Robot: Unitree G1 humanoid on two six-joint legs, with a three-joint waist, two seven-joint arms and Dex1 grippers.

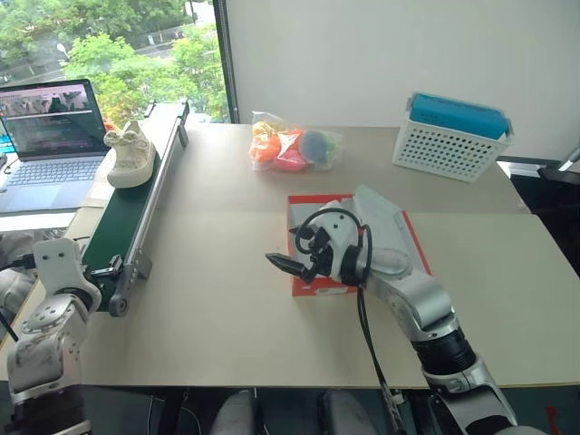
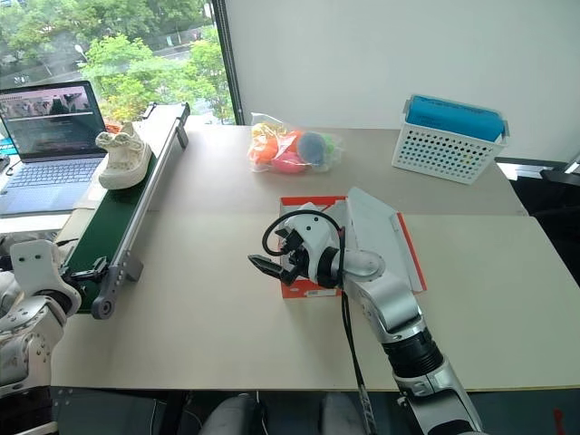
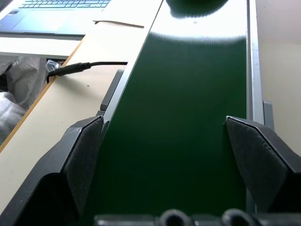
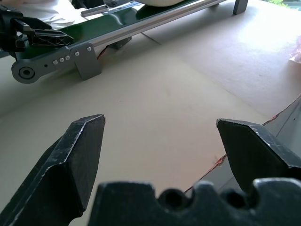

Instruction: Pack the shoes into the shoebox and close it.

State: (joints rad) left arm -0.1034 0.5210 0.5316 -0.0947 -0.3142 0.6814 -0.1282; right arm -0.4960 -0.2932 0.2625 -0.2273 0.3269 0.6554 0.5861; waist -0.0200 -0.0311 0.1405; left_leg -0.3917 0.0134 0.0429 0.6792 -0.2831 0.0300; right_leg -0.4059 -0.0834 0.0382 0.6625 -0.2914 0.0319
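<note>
One cream-beige shoe [image 1: 128,154] stands on the far part of the green conveyor belt [image 1: 127,213] at the left. The red-orange shoebox [image 1: 311,287] lies open mid-table, white inside, with its lid [image 2: 373,220] tilted up. My right arm crosses over the box and hides much of its inside. My right gripper [image 1: 288,264] hovers open and empty just past the box's left edge, above bare table. Its wide-spread fingers [image 4: 82,155] point toward the conveyor. At the near end of the belt my left gripper [image 3: 164,155] is open, with nothing between its fingers [image 3: 82,160].
A laptop [image 1: 50,136] sits left of the conveyor. A clear bag of orange, pink and blue round things [image 1: 294,147] lies behind the box. A white perforated basket with a blue top [image 1: 453,136] stands at the far right. A black cable [image 3: 84,67] lies beside the belt.
</note>
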